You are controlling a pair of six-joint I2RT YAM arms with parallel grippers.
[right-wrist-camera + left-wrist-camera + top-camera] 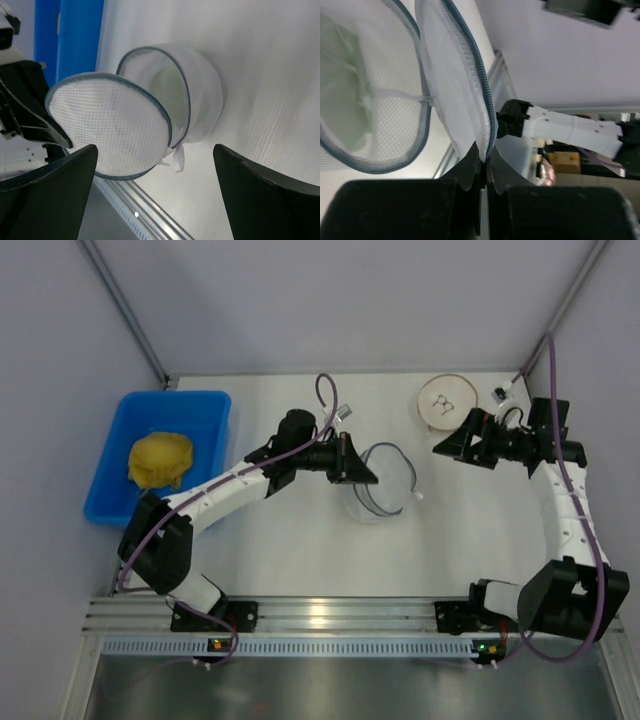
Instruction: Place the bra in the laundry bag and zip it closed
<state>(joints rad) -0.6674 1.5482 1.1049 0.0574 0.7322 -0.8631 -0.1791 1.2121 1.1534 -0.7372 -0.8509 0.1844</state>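
Observation:
The laundry bag [385, 502] lies mid-table, a round white mesh pouch with its lid [107, 130] swung open and standing up. My left gripper [485, 162] is shut on the lid's dark zipper rim [482, 85]; in the top view the left gripper [366, 477] sits at the bag's left edge. The pale mint bra [352, 95] shows through the mesh inside the pouch body [200, 100]. My right gripper [441, 447] hangs to the right of the bag, apart from it. In its own wrist view the right gripper [155, 150] stands wide open with nothing between its fingers.
A blue bin [205, 420] at the left holds a yellow cloth lump [160, 460]. A white disc with a tan rim [447, 400] lies at the back right, close behind the right gripper. The aluminium rail [330, 615] runs along the near edge.

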